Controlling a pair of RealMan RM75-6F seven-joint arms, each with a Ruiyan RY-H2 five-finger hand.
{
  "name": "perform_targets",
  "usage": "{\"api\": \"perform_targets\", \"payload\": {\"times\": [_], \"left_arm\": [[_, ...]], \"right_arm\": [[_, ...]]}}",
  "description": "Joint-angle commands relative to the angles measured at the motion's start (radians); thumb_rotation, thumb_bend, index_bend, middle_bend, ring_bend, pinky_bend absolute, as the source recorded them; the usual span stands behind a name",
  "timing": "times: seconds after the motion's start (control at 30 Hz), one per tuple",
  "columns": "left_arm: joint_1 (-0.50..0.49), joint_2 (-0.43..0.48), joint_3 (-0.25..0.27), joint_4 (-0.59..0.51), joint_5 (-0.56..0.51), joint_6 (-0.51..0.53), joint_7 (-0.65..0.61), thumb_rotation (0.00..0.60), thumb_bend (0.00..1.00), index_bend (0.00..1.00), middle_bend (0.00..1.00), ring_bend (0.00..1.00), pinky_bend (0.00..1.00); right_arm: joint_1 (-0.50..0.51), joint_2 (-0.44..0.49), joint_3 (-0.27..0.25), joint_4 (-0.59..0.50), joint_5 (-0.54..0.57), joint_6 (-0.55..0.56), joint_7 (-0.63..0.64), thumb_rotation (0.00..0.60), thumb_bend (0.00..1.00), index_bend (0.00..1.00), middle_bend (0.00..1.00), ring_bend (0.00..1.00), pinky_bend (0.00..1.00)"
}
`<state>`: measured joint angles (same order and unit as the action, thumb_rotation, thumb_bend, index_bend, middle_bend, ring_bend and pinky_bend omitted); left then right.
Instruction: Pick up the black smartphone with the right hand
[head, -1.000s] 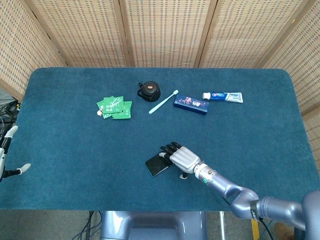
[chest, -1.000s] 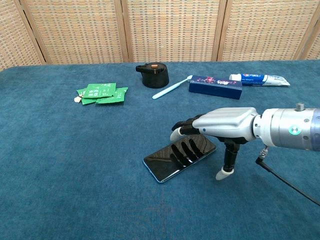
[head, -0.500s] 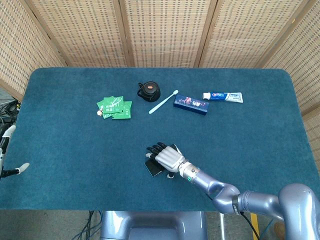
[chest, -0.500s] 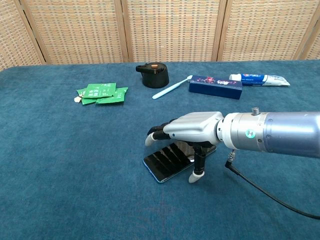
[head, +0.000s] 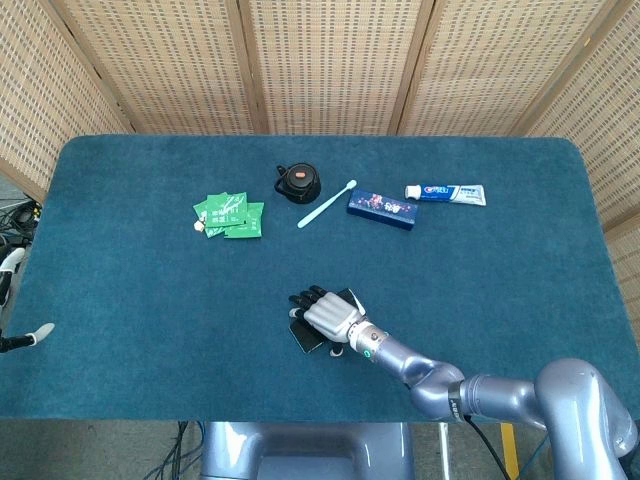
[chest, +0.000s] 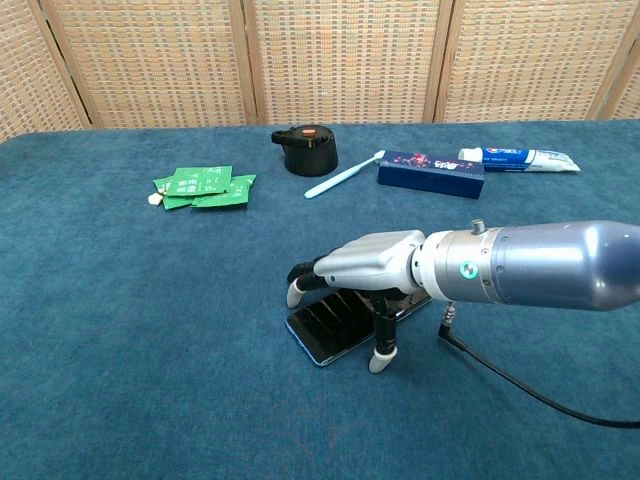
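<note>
The black smartphone (chest: 322, 336) lies flat on the blue table cloth near the front edge, and only its left end and far right corner show in the head view. My right hand (chest: 365, 262) hovers palm down right over it, its dark fingers (chest: 305, 277) spread above the screen and reflected in it. The thumb (chest: 380, 354) points down at the phone's near edge, its tip at cloth level. I see no closed grip on the phone. From above, the right hand (head: 328, 313) covers most of the phone. My left hand (head: 12, 300) shows only pale fingertips at the far left edge, apart and empty.
Along the back lie green packets (head: 230, 215), a black round lid with an orange centre (head: 298, 181), a light toothbrush (head: 326, 204), a dark blue box (head: 382, 209) and a toothpaste tube (head: 446, 193). The table's front edge (head: 300, 420) runs close behind the hand.
My right hand has slid left along the phone and now covers most of it, with the thumb moved to its near edge. The left hand has drifted slightly further out of frame.
</note>
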<state>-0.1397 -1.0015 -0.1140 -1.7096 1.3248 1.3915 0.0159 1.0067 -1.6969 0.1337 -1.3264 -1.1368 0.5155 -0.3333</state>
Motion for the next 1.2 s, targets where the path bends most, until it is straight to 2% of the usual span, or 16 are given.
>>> {"api": "perform_targets", "payload": {"times": [0.03, 0.2, 0.3, 0.8, 1.2], "left_arm": [[0.0, 0.001, 0.001, 0.0, 0.001, -0.001, -0.001, 0.6, 0.0, 0.0, 0.0, 0.0, 0.0], [0.001, 0.002, 0.0, -0.003, 0.005, 0.003, -0.005, 0.6, 0.0, 0.0, 0.0, 0.0, 0.0], [0.002, 0.005, 0.001, -0.006, 0.007, 0.006, -0.009, 0.6, 0.0, 0.0, 0.0, 0.0, 0.0], [0.009, 0.014, 0.005, -0.013, 0.024, 0.021, -0.025, 0.6, 0.0, 0.0, 0.0, 0.0, 0.0], [0.01, 0.014, 0.005, -0.015, 0.026, 0.023, -0.026, 0.6, 0.0, 0.0, 0.0, 0.0, 0.0]], "right_arm": [[0.004, -0.007, -0.007, 0.001, 0.018, 0.014, -0.003, 0.6, 0.43, 0.48, 0.0, 0.0, 0.0], [-0.004, -0.003, -0.006, -0.012, 0.016, 0.036, 0.02, 0.6, 0.55, 0.61, 0.0, 0.0, 0.0], [-0.014, 0.004, -0.004, -0.027, -0.002, 0.055, 0.051, 0.6, 0.56, 0.65, 0.0, 0.0, 0.0], [-0.042, 0.027, -0.004, -0.058, -0.106, 0.124, 0.167, 0.6, 0.56, 0.67, 0.0, 0.0, 0.0], [-0.066, 0.117, 0.103, -0.188, -0.041, 0.164, 0.339, 0.6, 0.56, 0.67, 0.02, 0.0, 0.0]]}}
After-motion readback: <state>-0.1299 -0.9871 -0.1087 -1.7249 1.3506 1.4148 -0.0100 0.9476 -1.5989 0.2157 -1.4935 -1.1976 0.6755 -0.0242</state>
